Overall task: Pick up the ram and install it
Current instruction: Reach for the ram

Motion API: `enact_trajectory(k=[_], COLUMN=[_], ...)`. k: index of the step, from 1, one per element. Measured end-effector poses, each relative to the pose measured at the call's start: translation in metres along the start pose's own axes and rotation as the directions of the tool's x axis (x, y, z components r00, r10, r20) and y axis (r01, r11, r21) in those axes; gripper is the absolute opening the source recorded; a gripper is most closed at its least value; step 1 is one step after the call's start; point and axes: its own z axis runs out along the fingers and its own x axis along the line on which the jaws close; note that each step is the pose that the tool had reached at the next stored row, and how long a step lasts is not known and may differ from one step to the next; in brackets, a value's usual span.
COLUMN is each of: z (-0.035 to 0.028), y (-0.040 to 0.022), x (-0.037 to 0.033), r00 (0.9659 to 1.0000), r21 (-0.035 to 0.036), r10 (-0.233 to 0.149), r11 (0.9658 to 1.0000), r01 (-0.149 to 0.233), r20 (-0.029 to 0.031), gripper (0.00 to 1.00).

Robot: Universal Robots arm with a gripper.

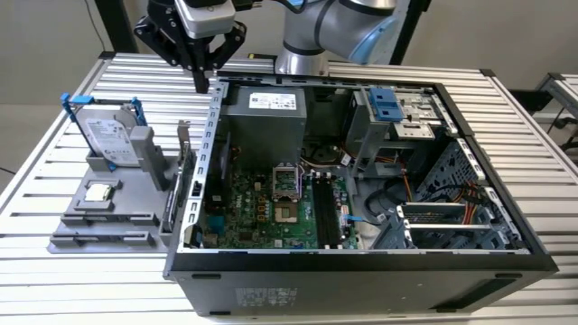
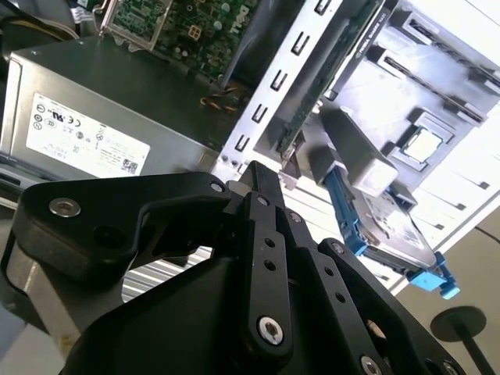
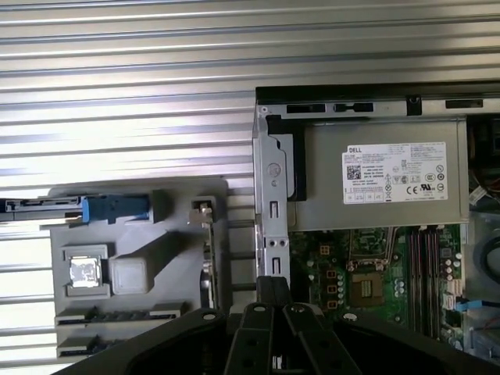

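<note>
Slatted metal surface (image 1: 81,284) carries an open computer case (image 1: 361,267) across the centre and right of the exterior view. A grey parts tray (image 1: 99,227) sits at the left. A hard drive (image 1: 108,139) with blue rails stands at the tray's upper end.

**Location of the ram.** The ram (image 1: 178,193) stands on its long edge in a holder at the front of the tray. It is away from the case wall, left of centre in the exterior view. In the first wrist view the ram (image 3: 208,262) appears edge-on as a narrow strip. The black memory slots (image 1: 323,203) lie inside the case on the green board, well apart from the ram.

**State of the hand.** The hand (image 1: 200,80) hangs at the upper left of the exterior view, over the far corner of the case. It is not touching the ram. Its fingers are closed together to a point and hold nothing.

**Handling.** The ram is judged to be light, thin and stiff. It is likely to be damaged by bending or twisting. The upper long edge is exposed. Take hold across the two flat faces near mid-length, so that the stick hangs level. Keep clear of the contact edge seated in the holder. The smooth faces may slip under a light grip.
</note>
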Motion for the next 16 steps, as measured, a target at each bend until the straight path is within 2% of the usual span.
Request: enact_trajectory(k=[16], z=[-0.0003], y=[-0.0006], x=[0.0091], r00=[1.0], r21=[0.0001], r10=[0.0], r11=[1.0], r01=[0.0], r20=[-0.0001], gripper=[0.0])
